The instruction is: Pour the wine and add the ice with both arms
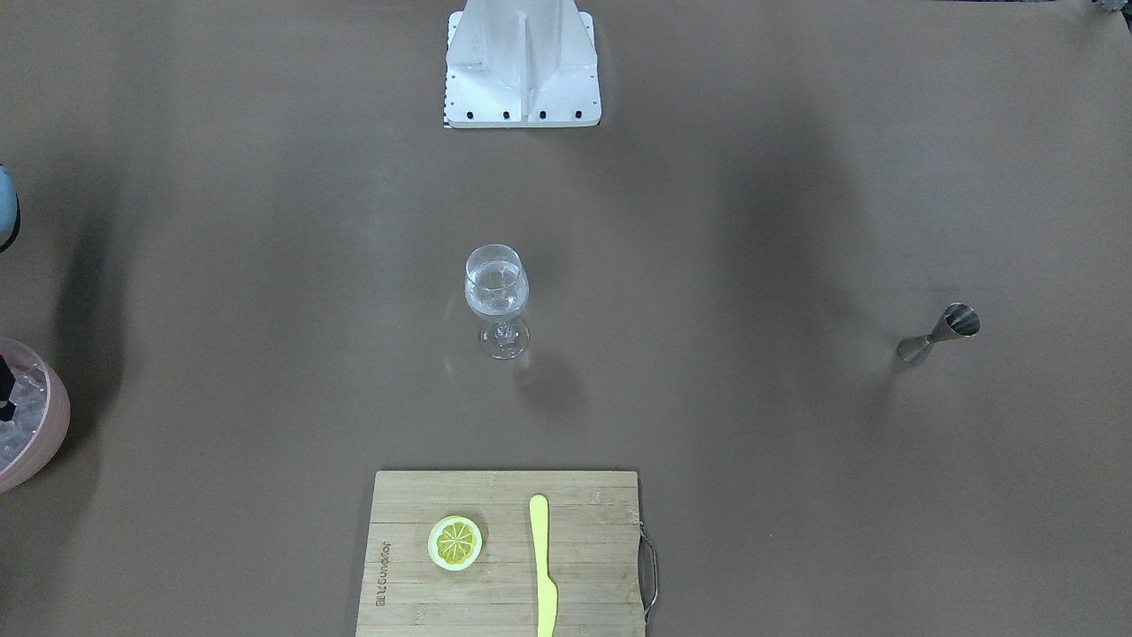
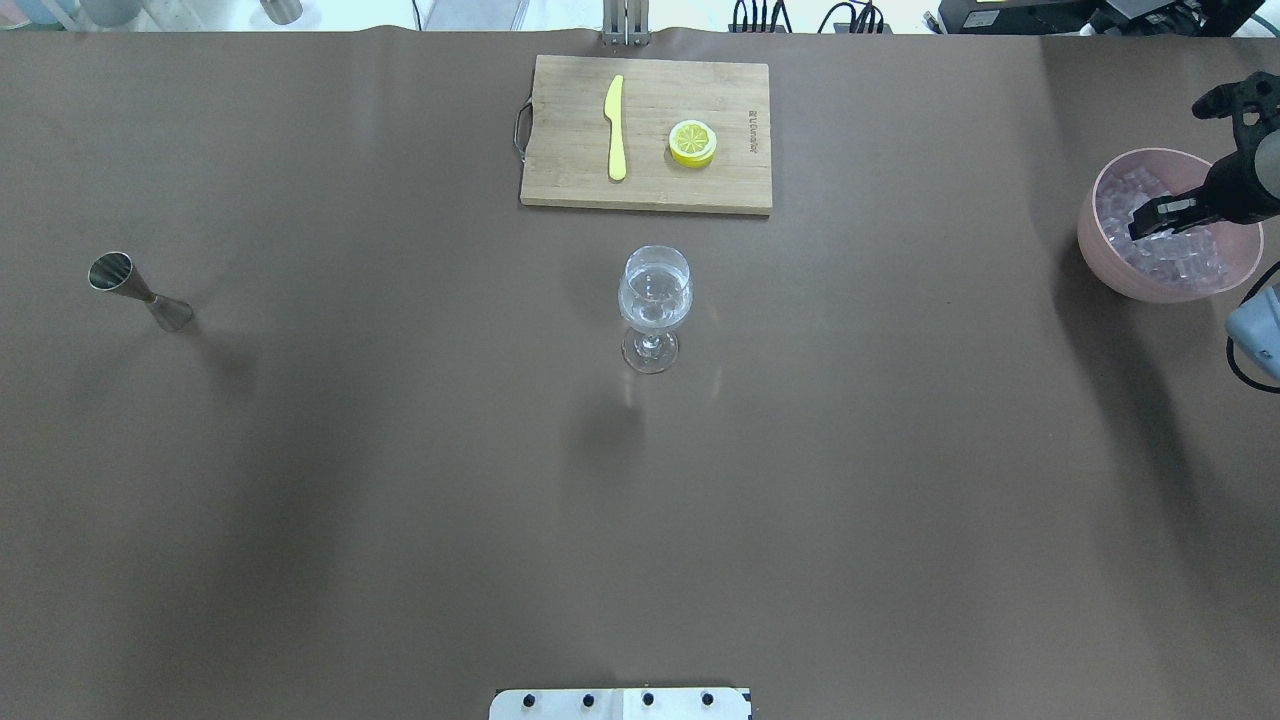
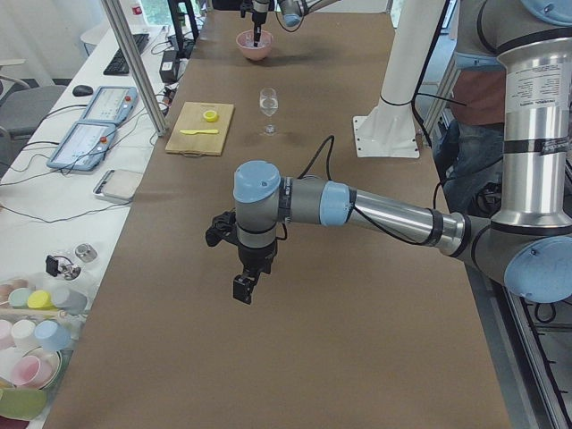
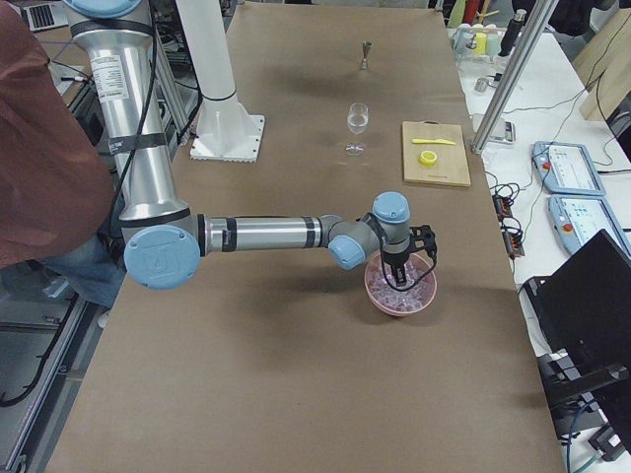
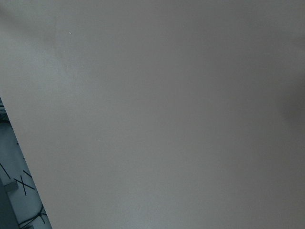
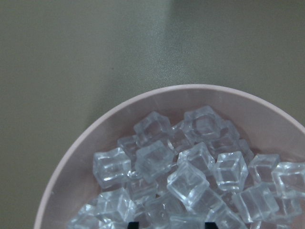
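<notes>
Pink round bowl [image 2: 1098, 250] at the overhead view's right edge holds the ice [image 2: 1180, 258], small clear cubes. Right arm's black fingers [image 2: 1160, 213] dip into it, tips spread apart among the cubes. Clear stemmed glass [image 2: 650, 350], mid-frame on the brown tabletop [image 2: 400, 450], holds the wine [image 2: 655, 305]. Left arm's fingers [image 3: 243, 288] hang over bare tabletop; whether they are parted or clenched, I cannot tell.

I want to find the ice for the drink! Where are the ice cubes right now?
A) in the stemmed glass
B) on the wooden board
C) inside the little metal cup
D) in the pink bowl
D: the ice is heaped in the pink bowl, with the right claw reaching down into it. No cubes show in the glass.
</notes>
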`<state>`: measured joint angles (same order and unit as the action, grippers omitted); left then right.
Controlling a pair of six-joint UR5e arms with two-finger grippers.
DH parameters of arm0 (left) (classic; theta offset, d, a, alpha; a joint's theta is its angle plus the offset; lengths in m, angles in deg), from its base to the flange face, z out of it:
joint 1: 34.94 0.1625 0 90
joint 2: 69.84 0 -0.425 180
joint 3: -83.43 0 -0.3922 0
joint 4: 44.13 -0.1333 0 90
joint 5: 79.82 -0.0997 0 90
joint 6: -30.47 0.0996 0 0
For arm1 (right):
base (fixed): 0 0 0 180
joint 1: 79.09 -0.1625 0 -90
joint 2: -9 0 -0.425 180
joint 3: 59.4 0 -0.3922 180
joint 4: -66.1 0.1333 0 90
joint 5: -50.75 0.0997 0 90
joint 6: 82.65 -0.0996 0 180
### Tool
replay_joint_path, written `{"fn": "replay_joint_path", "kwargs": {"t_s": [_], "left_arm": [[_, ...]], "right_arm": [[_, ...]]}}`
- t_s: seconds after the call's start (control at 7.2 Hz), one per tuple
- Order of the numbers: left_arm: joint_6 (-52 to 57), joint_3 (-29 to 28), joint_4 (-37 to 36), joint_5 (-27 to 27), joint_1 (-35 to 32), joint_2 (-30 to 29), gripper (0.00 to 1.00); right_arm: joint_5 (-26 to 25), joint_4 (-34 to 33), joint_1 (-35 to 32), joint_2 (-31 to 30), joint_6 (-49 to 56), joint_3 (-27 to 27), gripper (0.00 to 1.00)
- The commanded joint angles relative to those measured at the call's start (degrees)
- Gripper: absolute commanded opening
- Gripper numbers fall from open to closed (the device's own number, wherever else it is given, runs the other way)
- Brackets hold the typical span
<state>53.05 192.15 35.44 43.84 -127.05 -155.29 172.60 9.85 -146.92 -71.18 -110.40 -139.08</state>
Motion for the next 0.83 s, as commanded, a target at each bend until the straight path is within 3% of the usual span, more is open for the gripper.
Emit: {"fn": "replay_joint_path", "kwargs": {"t_s": [0.0, 0.14, 0.28, 0.56, 0.69], "left_arm": [[0.0, 0.1, 0.0, 0.0, 0.0, 0.0, 0.99], [0.0, 0.1, 0.1, 0.0, 0.0, 0.0, 0.99], [0.0, 0.1, 0.1, 0.0, 0.0, -0.1, 0.99], [0.0, 0.1, 0.1, 0.0, 0.0, -0.1, 0.99], [0.0, 0.0, 0.1, 0.0, 0.0, 0.0, 0.99]], "right_arm": [[-0.1, 0.0, -0.1, -0.7, 3.3, 0.1, 0.55], [-0.1, 0.0, -0.1, -0.7, 3.3, 0.1, 0.55], [-0.1, 0.0, -0.2, -0.7, 3.3, 0.1, 0.43], [0.1, -0.1, -0.5, -0.4, 3.3, 0.0, 0.02], [0.4, -0.2, -1.4, -0.2, 3.4, -0.5, 0.0]]}}
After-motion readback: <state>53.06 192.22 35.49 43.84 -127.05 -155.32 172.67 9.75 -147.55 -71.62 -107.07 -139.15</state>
